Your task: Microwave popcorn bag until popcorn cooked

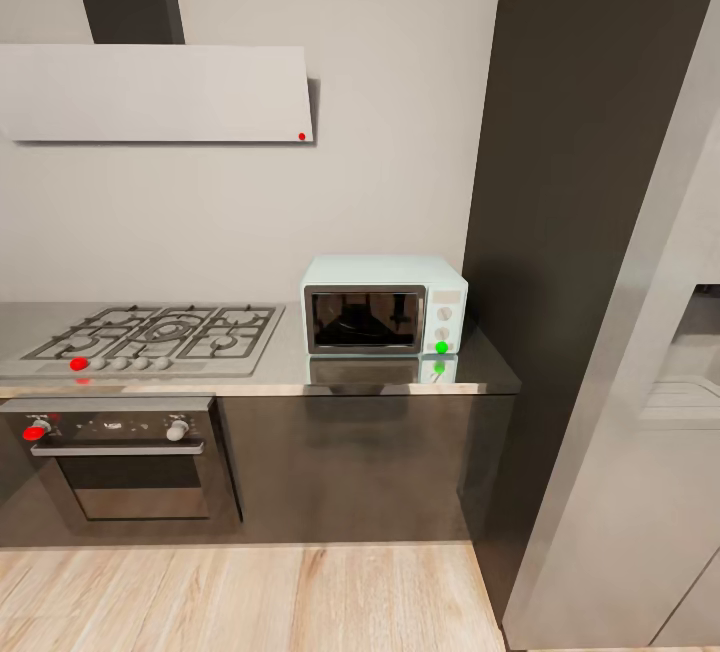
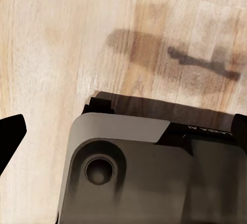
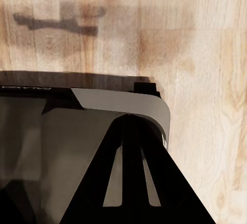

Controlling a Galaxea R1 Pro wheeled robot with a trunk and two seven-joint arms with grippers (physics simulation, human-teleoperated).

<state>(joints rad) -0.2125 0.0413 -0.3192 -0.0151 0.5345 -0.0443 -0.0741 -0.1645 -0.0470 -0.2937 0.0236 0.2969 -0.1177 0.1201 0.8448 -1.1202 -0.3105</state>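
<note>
The pale mint-blue microwave stands on the grey glossy countertop with its dark glass door closed, up against a tall dark cabinet. The popcorn bag is out of view. In the left wrist view my left gripper is open, its black fingertips far apart at the picture's edges, over my grey base and the wooden floor. In the right wrist view my right gripper is shut on nothing, its dark fingers meeting in a point above my base.
A gas hob lies in the countertop left of the microwave, over a built-in oven. An extractor hood hangs above. The tall dark cabinet and a pale fridge stand at the right. Wooden floor lies before the cabinets.
</note>
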